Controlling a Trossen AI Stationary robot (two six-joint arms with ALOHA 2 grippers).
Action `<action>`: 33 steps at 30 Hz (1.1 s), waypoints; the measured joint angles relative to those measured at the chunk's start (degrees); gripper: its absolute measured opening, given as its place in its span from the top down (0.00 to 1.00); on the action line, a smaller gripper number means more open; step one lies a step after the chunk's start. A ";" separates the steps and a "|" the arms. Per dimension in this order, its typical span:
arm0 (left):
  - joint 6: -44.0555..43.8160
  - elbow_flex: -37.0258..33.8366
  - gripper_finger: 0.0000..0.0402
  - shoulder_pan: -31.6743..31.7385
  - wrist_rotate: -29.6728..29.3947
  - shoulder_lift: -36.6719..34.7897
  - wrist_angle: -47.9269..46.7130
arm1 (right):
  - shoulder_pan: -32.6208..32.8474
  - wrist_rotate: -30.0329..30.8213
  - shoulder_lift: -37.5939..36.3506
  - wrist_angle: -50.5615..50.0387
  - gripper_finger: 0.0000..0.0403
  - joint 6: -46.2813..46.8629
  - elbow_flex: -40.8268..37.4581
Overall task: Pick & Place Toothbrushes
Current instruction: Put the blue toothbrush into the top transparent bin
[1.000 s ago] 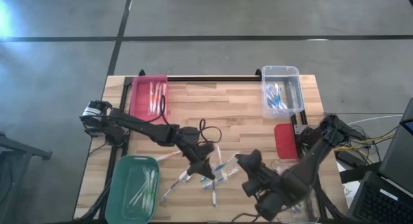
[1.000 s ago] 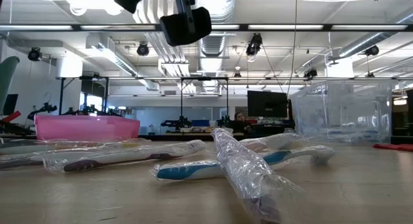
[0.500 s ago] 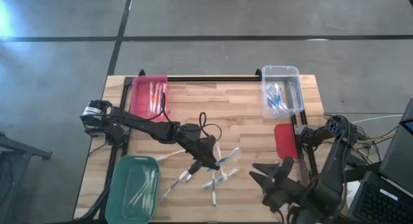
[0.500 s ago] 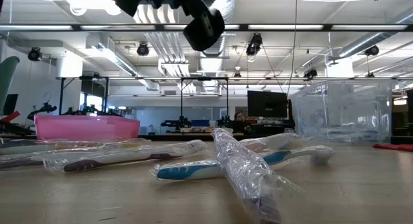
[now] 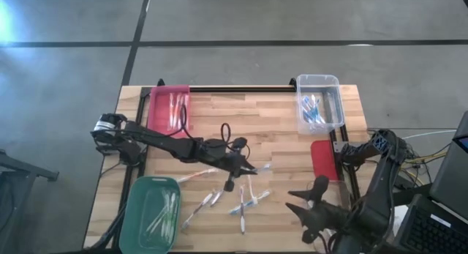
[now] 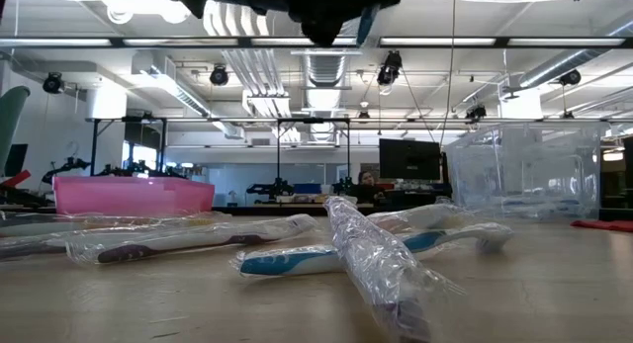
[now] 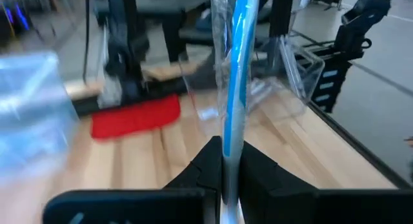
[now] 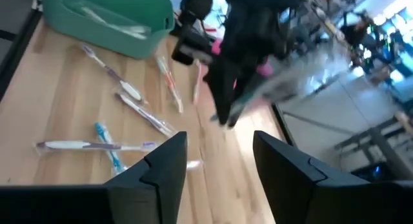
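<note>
A blue toothbrush in a clear wrapper is held clamped in the left tool, lifted above the middle of the surface. In the left wrist view the handle is pinched near one end, and the rest of the brush stands out straight beyond the fingers.

The right tool hangs near the front right corner of the surface, with its fingers set apart and nothing between them.

Several more wrapped toothbrushes lie scattered on the wood near the front, some crossing one another. Others are already sorted: pale ones in the green bin, some in the pink bin, and blue ones in the clear bin. A flat red piece lies just in front of the clear bin.

The brushes are judged to be very light and stiff, so little force should be needed. The film wrapper is likely to be slick and crinkly, and a brush could twist or slip if only loose film is pinched. The firm handle should be taken through the wrapper, near its middle, across the narrow width. Where brushes overlap, the topmost is best taken first, so that the neighbours are not dragged along.
</note>
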 joint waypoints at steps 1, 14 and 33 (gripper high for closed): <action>1.79 0.00 0.93 0.00 0.00 0.00 1.07 | 0.04 0.01 0.00 -0.68 0.57 2.15 -0.58; 25.69 0.00 0.93 -0.11 -0.07 -0.04 8.85 | -1.88 9.67 -0.02 -2.83 0.62 21.15 -12.48; 30.65 0.00 0.92 -0.13 -0.04 -0.04 9.09 | -11.02 9.75 -0.04 11.28 0.49 11.63 -15.69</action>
